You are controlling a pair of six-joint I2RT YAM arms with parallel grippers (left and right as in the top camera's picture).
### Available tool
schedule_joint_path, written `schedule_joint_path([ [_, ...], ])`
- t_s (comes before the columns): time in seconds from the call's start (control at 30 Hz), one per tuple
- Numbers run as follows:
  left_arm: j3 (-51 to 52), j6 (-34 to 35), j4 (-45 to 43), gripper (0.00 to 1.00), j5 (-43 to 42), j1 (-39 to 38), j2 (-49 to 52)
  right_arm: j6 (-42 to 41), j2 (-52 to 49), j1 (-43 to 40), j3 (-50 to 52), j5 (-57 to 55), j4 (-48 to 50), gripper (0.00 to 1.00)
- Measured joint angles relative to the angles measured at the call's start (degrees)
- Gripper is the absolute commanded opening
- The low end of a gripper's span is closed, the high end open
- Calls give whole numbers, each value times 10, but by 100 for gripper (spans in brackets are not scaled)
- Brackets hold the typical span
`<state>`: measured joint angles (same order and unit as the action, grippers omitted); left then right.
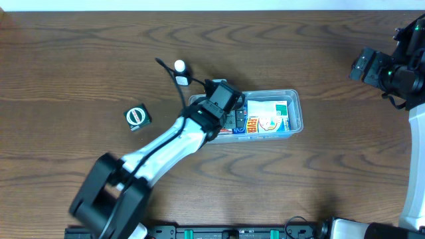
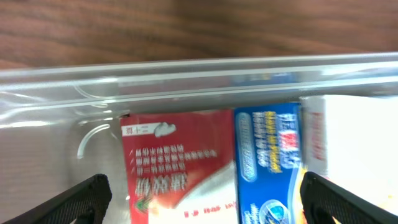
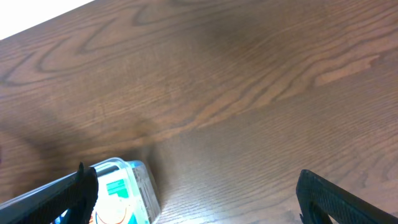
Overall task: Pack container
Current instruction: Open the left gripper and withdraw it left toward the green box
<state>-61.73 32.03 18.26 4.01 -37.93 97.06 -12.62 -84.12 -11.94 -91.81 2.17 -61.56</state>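
Clear plastic, the container [image 1: 295, 113] sits near the middle of the wooden table [image 1: 80, 60], a little toward 3 o'clock in the overhead view. The left gripper [image 2: 205, 199] hangs over the container's 9 o'clock end with its jaws spread wide, gripping nothing. A red box [image 2: 168, 168] and a blue box [image 2: 267, 162] lie below the gap. The right gripper [image 3: 196, 186] is out at the table's 2 o'clock edge, also spread wide, with nothing between its fingers.

There are two grippers and one container. The left wrist view shows three boxes inside it, side by side: red, blue and a white box [image 2: 354, 143]. Two loose things lie on the table: a small dark piece with a green-and-white face [image 1: 137, 117] at the container's 9 o'clock, and a white round-topped piece [image 1: 179, 66] at its 10 o'clock.
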Motion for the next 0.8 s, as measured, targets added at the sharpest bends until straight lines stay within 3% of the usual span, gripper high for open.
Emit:
schedule_joint_path([
  [0.23,0,-51,31,98,-7,0,-178,0,0,0,0,0,0,99],
  [0.43,-2,-68,180,98,76,50,-311,0,0,0,0,0,0,99],
  [0.6,-2,-54,262,98,118,167,-316,0,0,0,0,0,0,99],
  [0.8,-2,-46,264,98,86,279,-241,0,0,0,0,0,0,99],
])
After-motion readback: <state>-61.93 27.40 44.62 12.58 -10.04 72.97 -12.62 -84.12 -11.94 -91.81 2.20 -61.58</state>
